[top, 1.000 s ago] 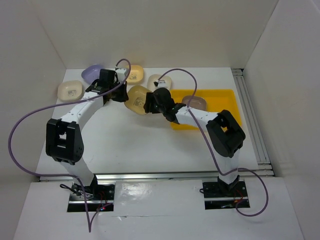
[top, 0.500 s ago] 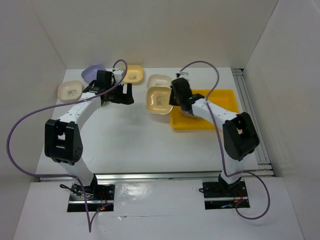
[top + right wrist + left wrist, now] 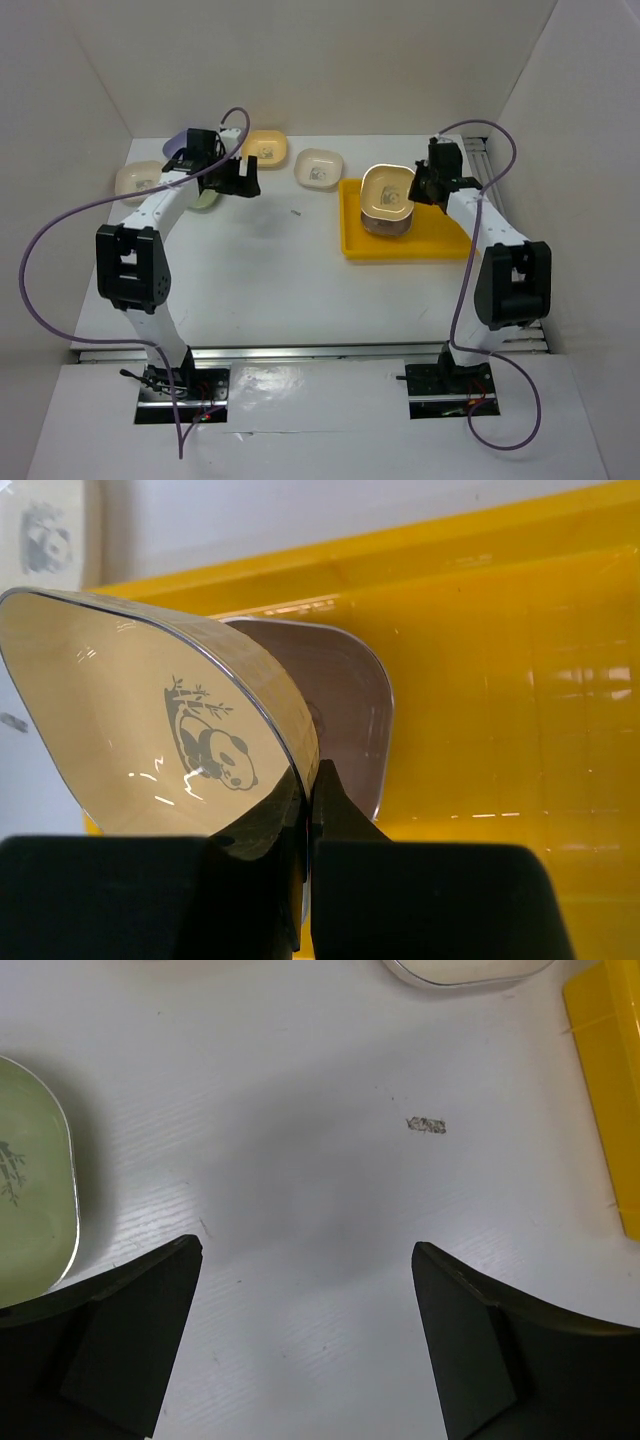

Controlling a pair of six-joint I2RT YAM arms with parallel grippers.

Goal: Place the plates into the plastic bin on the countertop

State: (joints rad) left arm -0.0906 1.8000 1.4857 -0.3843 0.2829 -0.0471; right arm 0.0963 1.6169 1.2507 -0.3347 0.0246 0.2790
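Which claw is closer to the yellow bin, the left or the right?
Right. The right claw holds a cream plate above the yellow bin; the left claw is far off, open, beside the pale green plate.

Your top cam sits high behind both arm bases (image 3: 185, 385), looking down and forward over the whole desk (image 3: 280, 260). Left wrist cam points almost straight down, close to the desk, own jaws at the bottom corners. Right wrist cam is so close that the plate (image 3: 150, 730) in its jaws fills half the frame. All three catch the plastic bin (image 3: 440, 240).
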